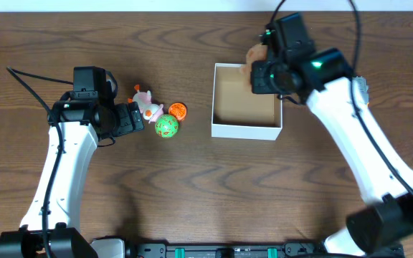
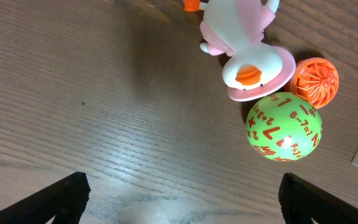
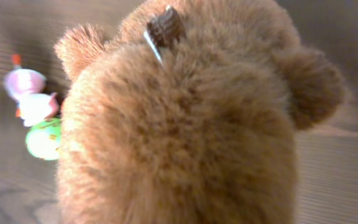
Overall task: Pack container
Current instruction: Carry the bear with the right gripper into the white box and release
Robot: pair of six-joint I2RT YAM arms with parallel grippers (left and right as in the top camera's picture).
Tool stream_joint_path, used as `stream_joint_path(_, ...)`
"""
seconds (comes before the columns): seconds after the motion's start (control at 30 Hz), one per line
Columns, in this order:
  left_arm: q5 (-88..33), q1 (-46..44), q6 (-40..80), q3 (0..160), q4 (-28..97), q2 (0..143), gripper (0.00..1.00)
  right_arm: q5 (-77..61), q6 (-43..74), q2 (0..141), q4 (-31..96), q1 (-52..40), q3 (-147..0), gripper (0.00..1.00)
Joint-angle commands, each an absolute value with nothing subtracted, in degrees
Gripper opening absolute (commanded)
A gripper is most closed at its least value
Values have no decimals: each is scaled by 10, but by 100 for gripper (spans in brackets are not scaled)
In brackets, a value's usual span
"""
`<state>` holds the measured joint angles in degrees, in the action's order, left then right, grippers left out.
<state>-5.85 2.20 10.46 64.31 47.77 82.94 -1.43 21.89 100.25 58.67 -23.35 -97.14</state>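
Bench [image 1: 192,186]: wood-grain surface, carrying all items.

Container [image 1: 246,131]: stands upright, right of the bench centre. Its brown floor shows bare wherever the arm does not cover it. It is apart from all the loose toys.

Right end effector [image 1: 264,72]: poised over the container's 1 o'clock corner and clenched on a brown plush bear [image 1: 253,54]. Its fingers are hidden by the fur, so the grasp is judged from the bear hanging above the rim and filling the right wrist view. The bear is held in the air above the far wall, not yet inside the container.

Left end effector [image 1: 136,118]: released, with the fingers spread wide and nothing between them. It sits at 9 o'clock from the toy cluster, close by but not touching.

Duck figure [image 1: 145,107]: pink and white, lying at 9 o'clock from the container.

Green numbered ball [image 1: 167,127]: at the duck's 5 o'clock, touching it.

Orange ribbed ball [image 1: 178,110]: at the green ball's 1 o'clock, touching or nearly touching it.

Assessment: the step in hand is placing the bear.

Recommendations:
- Carry the bear toward 7 o'clock until it is wholly over the opening.
- Lower it to the floor before letting go. Thin walls may tip or slide if the fur drags on the rim.
- Set it into one corner to leave room for the three small toys.
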Motion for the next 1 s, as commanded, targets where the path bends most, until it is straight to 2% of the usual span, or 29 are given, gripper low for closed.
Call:
stream_joint_path(0.0,-60,25,97,651,480,831,98,-2,261,1060,582,-237,-960,1)
stream_joint_path(0.37,-60,25,97,651,480,831,98,7,261,1155,566,-206,-959,1)
stream_joint_path(0.53,-60,25,97,651,480,831,98,13,257,1170,562,-187,-958,14)
stream_joint_path(0.83,-60,25,97,651,479,831,98,16,235,1201,567,-184,-951,14)
stream_joint_path(0.87,-60,25,97,651,480,831,98,18,234,1204,567,-184,-951,17)
stream_joint_path(0.9,-60,25,97,651,479,831,98,18,233,1204,566,-184,-951,24)
stream_joint_path(0.97,-60,25,97,651,479,831,98,20,228,1204,563,-183,-951,56)
